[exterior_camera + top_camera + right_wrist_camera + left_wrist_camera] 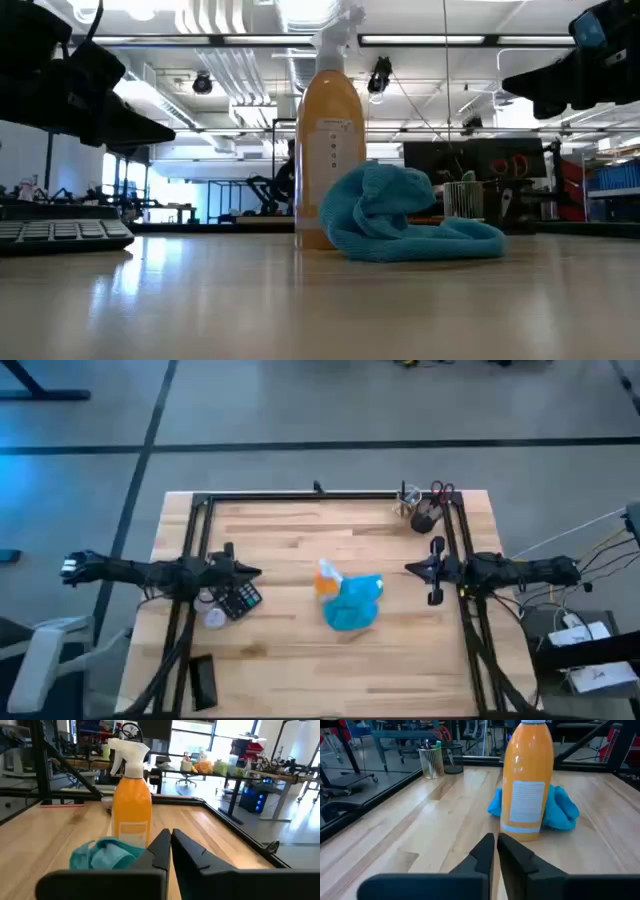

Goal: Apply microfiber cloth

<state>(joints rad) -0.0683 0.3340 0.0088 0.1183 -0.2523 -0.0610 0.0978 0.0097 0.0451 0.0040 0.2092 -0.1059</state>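
Left gripper (252, 571): at the left middle of the high view, up in the air over the table (290, 530). Its two fingers are closed tight with nothing in them.
Calculator (238, 600): lies flat just under the left gripper, at the lower left.
Black phone (203, 682): lies flat near the bottom left edge of the table.
Spray bottle (326, 577): orange with a white top. It stands up straight in the middle.
Microfiber cloth (354, 603): bright blue and all bunched up in a soft heap. It sits in the middle of the table and touches the bottle's right side.
Right gripper (413, 569): at the right middle, up in the air. Its fingers are pressed together and hold nothing.
Wire cup (409, 499): stands at the upper right corner. Pens stick up out of it.
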